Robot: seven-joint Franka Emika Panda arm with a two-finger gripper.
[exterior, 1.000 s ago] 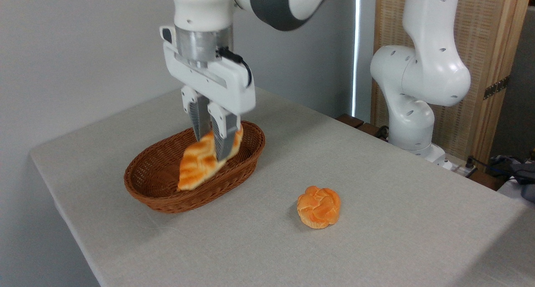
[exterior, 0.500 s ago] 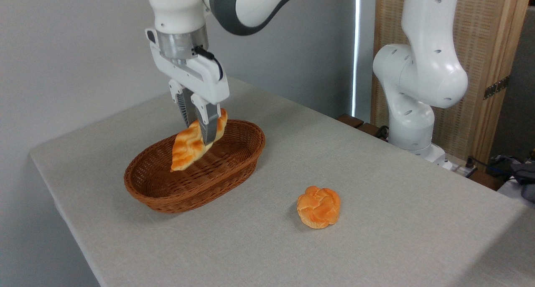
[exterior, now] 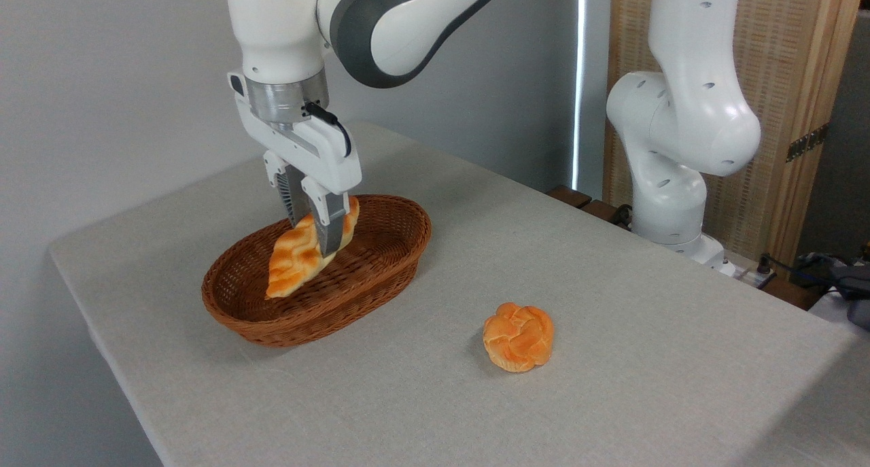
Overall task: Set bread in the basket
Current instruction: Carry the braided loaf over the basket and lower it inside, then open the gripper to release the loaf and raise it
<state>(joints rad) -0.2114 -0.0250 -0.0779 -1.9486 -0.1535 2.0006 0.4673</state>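
I note the gripper [exterior: 314, 234] has shifted left and toward the back of the basket [exterior: 380, 277] over the last second, carrying the bread [exterior: 296, 263] with it. After a brief rise half a second ago, the loaf now sits lower, its left tip down inside the rim.

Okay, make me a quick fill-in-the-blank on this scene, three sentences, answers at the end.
1. The hand is opening around the ____, a braided loaf tilted with its lower end towards the left.
2. The loaf hangs over the brown wicker ____.
3. The round knotted bun sits on the table, to the ____ of the basket.

Missing words: bread; basket; right
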